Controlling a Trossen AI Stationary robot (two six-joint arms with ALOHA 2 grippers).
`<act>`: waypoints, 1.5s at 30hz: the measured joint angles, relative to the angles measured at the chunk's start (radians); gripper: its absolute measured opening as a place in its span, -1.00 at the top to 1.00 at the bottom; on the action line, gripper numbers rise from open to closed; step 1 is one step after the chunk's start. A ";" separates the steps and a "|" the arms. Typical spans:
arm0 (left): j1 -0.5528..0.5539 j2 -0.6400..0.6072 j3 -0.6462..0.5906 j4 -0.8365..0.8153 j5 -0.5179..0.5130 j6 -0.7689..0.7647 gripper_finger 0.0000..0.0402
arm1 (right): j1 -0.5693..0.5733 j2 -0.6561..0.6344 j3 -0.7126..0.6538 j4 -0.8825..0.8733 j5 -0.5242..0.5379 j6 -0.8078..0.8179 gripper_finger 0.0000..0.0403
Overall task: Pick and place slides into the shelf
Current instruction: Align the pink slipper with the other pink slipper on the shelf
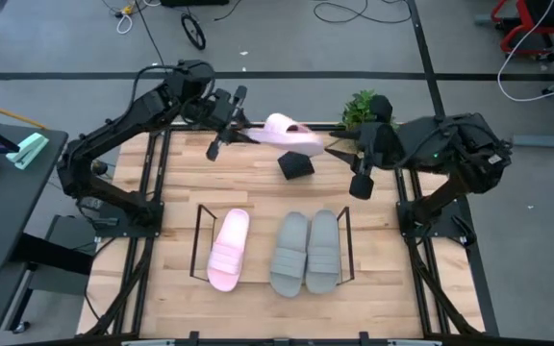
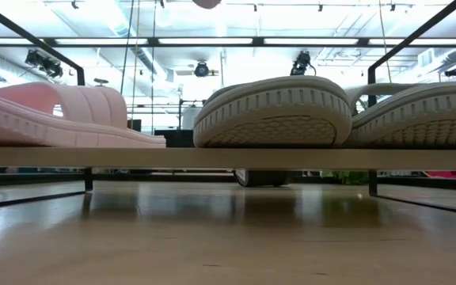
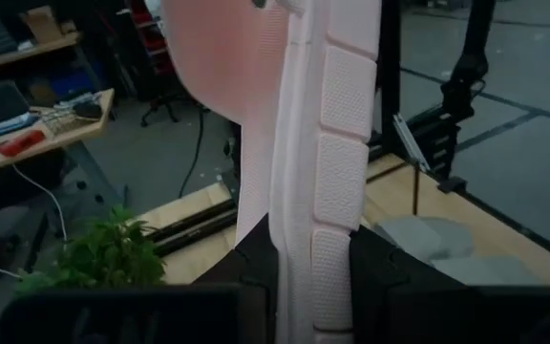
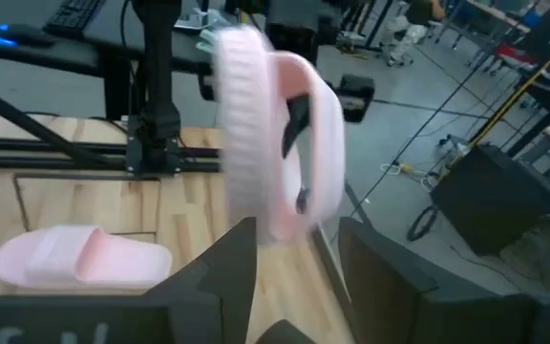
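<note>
Wooden table (image 1: 258, 192), no legible writing; left tool (image 1: 243, 130) clamped on pink slide (image 1: 291, 135), right tool (image 1: 359, 178) empty, parted.

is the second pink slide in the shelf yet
Not yet: the second pink slide is clamped in the left gripper at the table's far edge; the shelf holds three.

Light: even, bright, from ceiling strips (image 2: 212, 41) | glare: floor sheen in low view | blur: pink slide (image 4: 275, 134) smeared in right wrist view | shadows: soft.
</note>
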 joint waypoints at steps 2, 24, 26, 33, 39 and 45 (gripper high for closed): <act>-0.002 0.026 0.000 0.047 0.001 -0.019 0.64 | -0.012 -0.005 0.000 -0.002 -0.023 -0.040 0.23; 0.020 0.202 0.000 0.317 0.003 -0.127 0.64 | -0.322 -0.103 0.000 -0.080 -0.423 -0.199 0.23; 0.030 0.201 0.000 0.320 0.015 -0.122 0.64 | -0.353 -0.101 0.000 -0.063 -0.451 -0.198 0.21; 0.077 0.201 0.000 0.319 0.118 -0.125 0.64 | -0.456 -0.072 0.000 -0.034 -0.574 -0.217 0.08; 0.114 0.201 0.000 0.320 0.185 -0.117 0.64 | -0.501 -0.039 0.000 0.042 -0.663 -0.227 -0.02; 0.138 0.199 0.000 0.315 0.215 -0.117 0.64 | -0.519 -0.028 0.000 0.073 -0.754 -0.221 0.00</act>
